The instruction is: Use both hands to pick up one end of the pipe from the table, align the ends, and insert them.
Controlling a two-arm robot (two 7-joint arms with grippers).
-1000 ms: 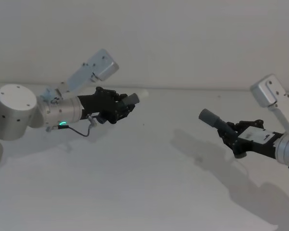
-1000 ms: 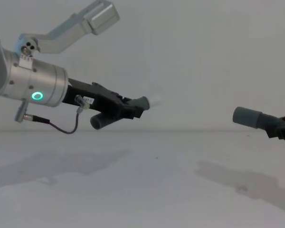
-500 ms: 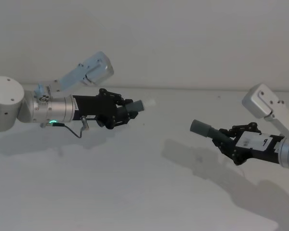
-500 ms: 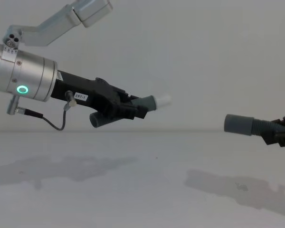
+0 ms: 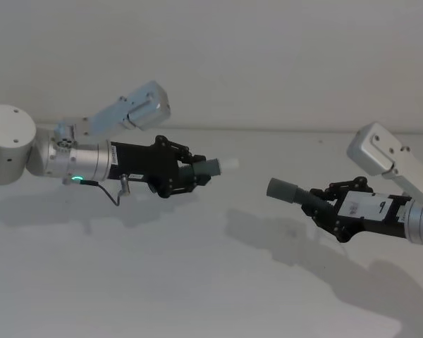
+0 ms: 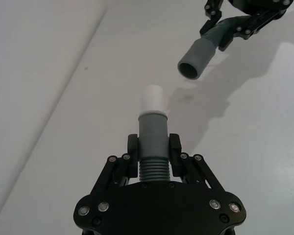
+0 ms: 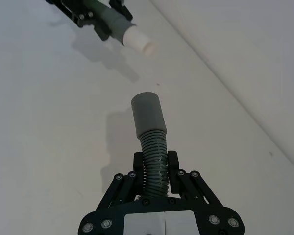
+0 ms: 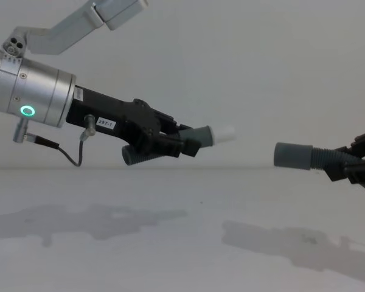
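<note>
left gripper [image 5: 185, 174] clamped on smooth cuff of stub piece [image 5: 210, 167], above table [image 5: 162, 282]; right gripper [image 5: 335, 210] clamped on plain-cuff piece [image 5: 285, 191]; ends closer than 0.5 s ago; still apart, slightly offset; alignment unfinished
</note>
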